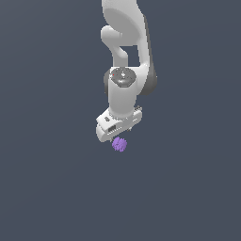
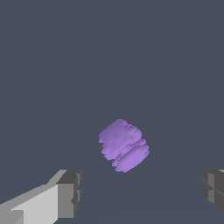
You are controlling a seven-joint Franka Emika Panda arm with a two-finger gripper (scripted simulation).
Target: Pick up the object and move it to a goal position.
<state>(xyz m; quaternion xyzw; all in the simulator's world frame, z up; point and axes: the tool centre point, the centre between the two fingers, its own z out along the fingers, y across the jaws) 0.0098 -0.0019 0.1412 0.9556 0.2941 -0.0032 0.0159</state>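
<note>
A light-purple, ridged, lumpy blob (image 2: 124,145) lies on the plain dark grey table (image 2: 109,57), ahead of the claw (image 2: 142,192). The claw's two dark grey fingertips (image 2: 71,192) stand wide apart, the blob beyond the gap between them and touching neither. One finger shows a white body behind its pad.

A plain, unmarked dark grey-blue floor (image 1: 52,188) carries one item, a small ridged purple blob (image 1: 119,144), which appears to rest directly on it, though contact is unclear.
</note>
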